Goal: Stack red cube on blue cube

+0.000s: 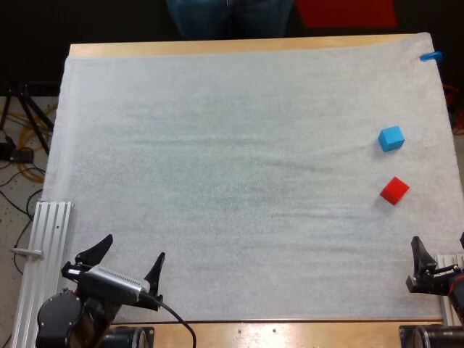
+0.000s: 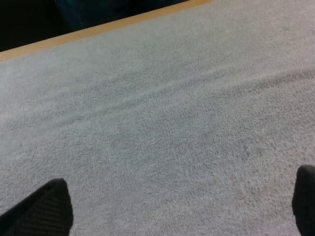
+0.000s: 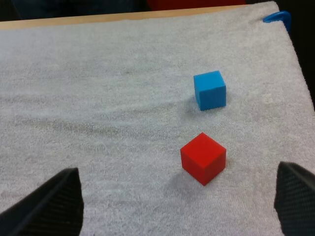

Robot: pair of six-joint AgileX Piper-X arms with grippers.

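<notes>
At the near left corner of the white mat [image 1: 217, 145], the left gripper [image 1: 135, 250] hung with its two black fingers spread wide. They held nothing and had only bare mat beneath them, well apart from either cube. Beyond the far side of the wooden table [image 1: 217, 48], a person's legs [image 1: 228, 18] showed.

Both cubes sat toward the right side of the mat. The blue cube [image 1: 391, 138] lay farther from the robot. The red cube [image 1: 394, 190] lay nearer, close to the blue one but not touching it. Each rested flat on the mat, and the red cube was turned so that a corner pointed back toward the right arm.

The right gripper [image 1: 439, 248] waited at the near right edge. Its wrist view showed its fingers standing far apart, clear of both cubes, with the red cube ahead between them.

The red cube looked small, stiff and probably light, with smooth flat faces that could slip under a weak pinch. The best hold was likely on two opposite side faces, about mid-height, with the wrist turned to match the cube's diagonal set. A grip across its corners would probably twist it. The soft mat might let the cube tip if it were nudged first.
</notes>
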